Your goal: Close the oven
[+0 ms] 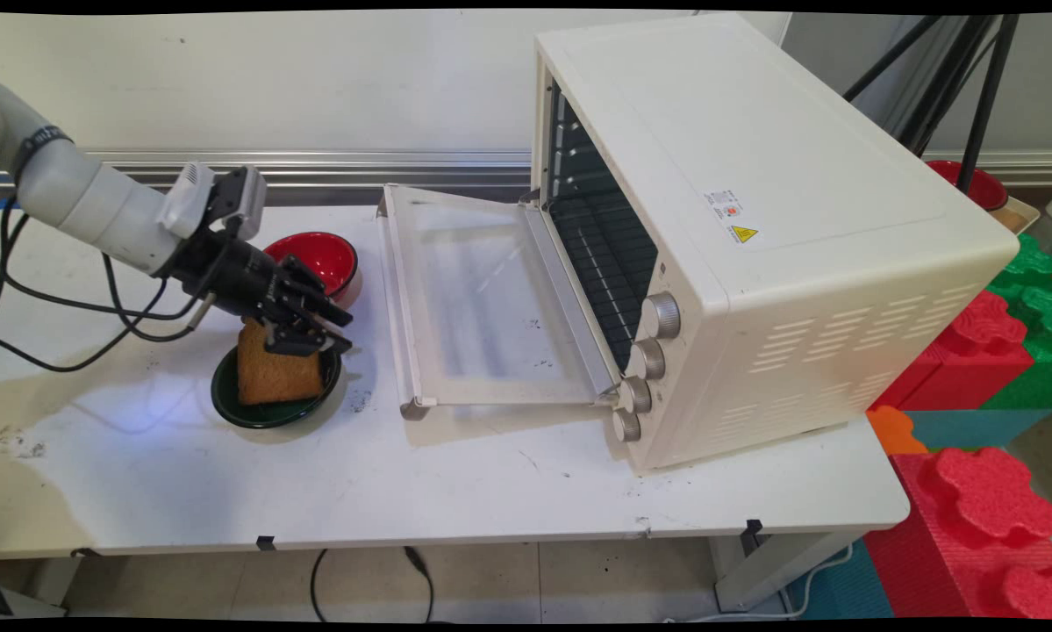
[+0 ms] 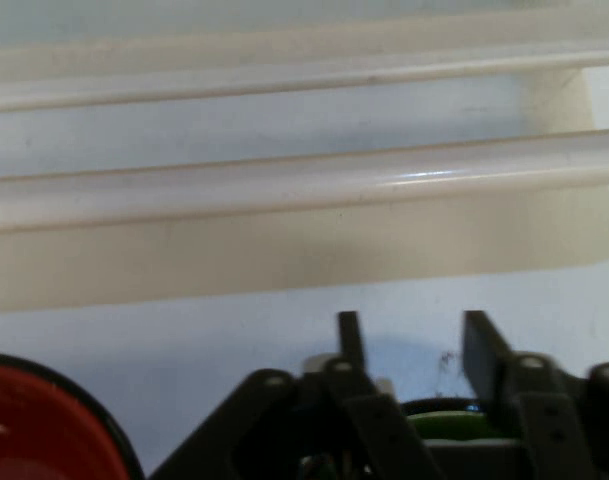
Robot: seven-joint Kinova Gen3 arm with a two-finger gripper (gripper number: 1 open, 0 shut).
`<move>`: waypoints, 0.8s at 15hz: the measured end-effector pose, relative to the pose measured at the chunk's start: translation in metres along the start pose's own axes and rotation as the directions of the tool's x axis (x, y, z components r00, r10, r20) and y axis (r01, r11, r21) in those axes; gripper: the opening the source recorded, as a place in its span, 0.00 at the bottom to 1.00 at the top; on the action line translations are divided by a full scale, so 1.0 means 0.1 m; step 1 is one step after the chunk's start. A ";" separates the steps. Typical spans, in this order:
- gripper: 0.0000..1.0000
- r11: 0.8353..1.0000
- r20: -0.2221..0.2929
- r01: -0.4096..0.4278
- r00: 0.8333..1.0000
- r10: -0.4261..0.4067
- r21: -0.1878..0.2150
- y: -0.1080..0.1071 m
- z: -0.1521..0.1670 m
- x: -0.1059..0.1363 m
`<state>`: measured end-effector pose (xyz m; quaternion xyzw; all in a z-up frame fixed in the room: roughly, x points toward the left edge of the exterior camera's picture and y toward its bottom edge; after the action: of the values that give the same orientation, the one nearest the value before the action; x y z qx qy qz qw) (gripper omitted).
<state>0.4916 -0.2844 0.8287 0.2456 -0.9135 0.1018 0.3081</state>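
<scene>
We see the gripper (image 1: 315, 338) just above the toast's (image 1: 273, 373) top edge, toast standing in the green bowl (image 1: 227, 399), red bowl (image 1: 319, 259) just behind, oven (image 1: 754, 237) door (image 1: 482, 298) open beside

The white arm (image 1: 87, 206) enters from the upper left and slopes downward to the right. Black cables (image 1: 69, 307) hang in loops beneath it. At the wrist, a pale camera block (image 1: 214, 197) sits on the upper side, just behind the black hand (image 1: 311, 338). The hand points down and to the right — its linkage is angled, not vertical. In the hand view, two fingers (image 2: 349, 335) rise from the bottom edge, standing apart with a clear gap between them — the jaws are not closed together.
</scene>
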 end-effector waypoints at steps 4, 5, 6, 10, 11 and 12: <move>0.00 1.000 -0.005 0.000 1.000 0.000 -0.001 0.01 0.12 0.01; 0.00 1.000 -0.005 0.000 1.000 0.000 -0.002 0.02 0.15 0.01; 0.00 1.000 -0.006 0.000 1.000 0.000 -0.003 0.02 0.17 0.02; 0.00 1.000 -0.013 0.001 1.000 -0.001 0.001 0.03 0.30 0.03; 0.00 1.000 -0.016 0.001 1.000 -0.001 0.003 0.03 0.33 0.04; 0.00 1.000 -0.020 0.004 1.000 -0.004 0.007 0.03 0.36 0.05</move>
<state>0.4687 -0.2961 0.8032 0.2473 -0.9094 0.1068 0.3168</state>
